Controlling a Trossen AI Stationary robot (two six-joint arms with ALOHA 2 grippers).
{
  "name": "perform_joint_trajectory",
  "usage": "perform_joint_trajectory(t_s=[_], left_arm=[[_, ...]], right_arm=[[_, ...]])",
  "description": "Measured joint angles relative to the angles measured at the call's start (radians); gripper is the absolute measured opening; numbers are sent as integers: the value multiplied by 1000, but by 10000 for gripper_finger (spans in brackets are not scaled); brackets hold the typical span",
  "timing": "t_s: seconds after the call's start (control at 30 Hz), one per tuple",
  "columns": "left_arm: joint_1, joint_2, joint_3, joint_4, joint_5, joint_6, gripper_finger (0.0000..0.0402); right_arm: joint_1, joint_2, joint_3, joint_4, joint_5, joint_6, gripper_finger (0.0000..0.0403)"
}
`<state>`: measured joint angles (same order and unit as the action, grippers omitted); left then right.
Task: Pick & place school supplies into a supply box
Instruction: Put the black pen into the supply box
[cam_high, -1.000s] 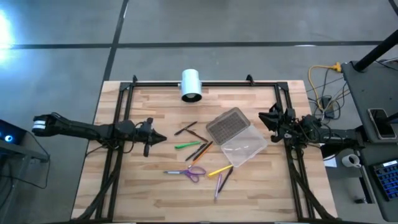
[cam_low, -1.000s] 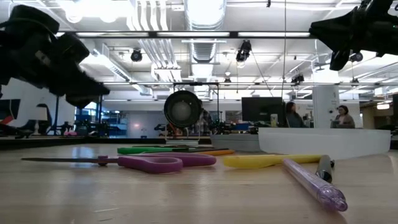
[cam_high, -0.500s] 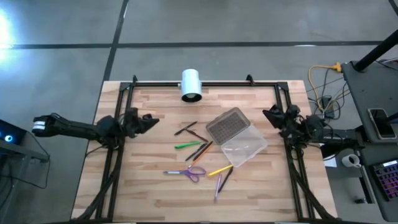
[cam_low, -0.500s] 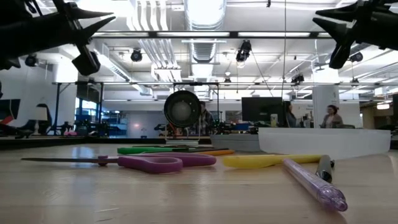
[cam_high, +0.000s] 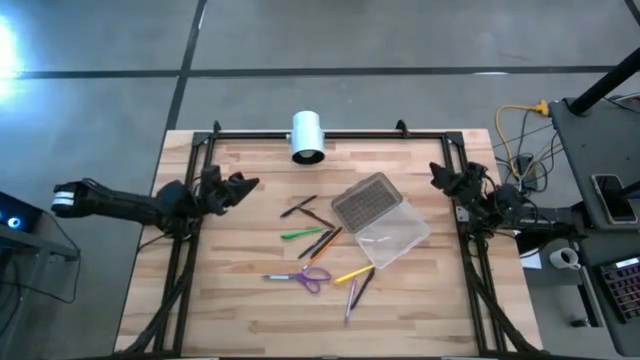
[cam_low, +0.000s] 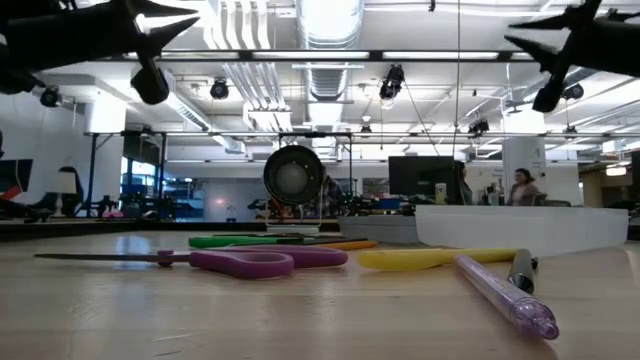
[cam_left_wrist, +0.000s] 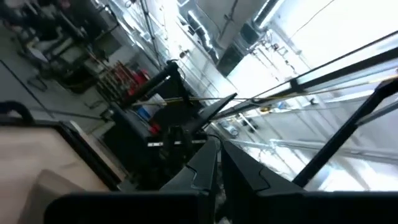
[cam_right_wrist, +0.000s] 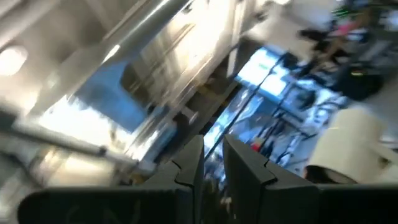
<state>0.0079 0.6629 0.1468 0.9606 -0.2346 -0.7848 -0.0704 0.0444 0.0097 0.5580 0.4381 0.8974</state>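
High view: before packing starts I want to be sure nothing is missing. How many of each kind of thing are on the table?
Pens and pencils: 8, as far as the view shows
Scissors: 1
Supply box: 1
White cylinder: 1
Total: 11

Left gripper (cam_high: 240, 185) raised; right gripper (cam_high: 440, 178) withdrawn slightly rightward.

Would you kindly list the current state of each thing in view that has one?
supply box: open, lid folded out beside it, nothing visible inside
scissors: flat on the table
white cylinder: lying on its side
left gripper: shut, empty
right gripper: slightly open, empty
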Motion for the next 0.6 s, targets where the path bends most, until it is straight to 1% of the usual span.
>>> perform_joint_trajectory(t_s=[0.03,0.1,0.17,0.23,0.3,0.4,0.5,0.6], left_arm=[[-2,14,13,0,13,6,8],[-3,45,46,0,72,25,8],[-9,85,85,-24,128,27,8],[-18,125,131,-115,155,28,8],[-24,162,186,-286,158,28,8],[-28,222,294,-635,158,27,8],[-29,296,422,-968,158,28,12],[-29,370,545,-1241,157,74,31]], right_arm=[[0,7,0,-1,27,56,54],[-1,31,0,-2,55,167,54],[-3,60,0,-6,27,148,54],[-2,91,0,-8,-26,148,54],[-2,133,0,-11,-19,213,54],[-1,200,6,-65,-18,225,59],[2,270,69,-236,-19,232,80],[4,336,188,-502,-30,209,109]])
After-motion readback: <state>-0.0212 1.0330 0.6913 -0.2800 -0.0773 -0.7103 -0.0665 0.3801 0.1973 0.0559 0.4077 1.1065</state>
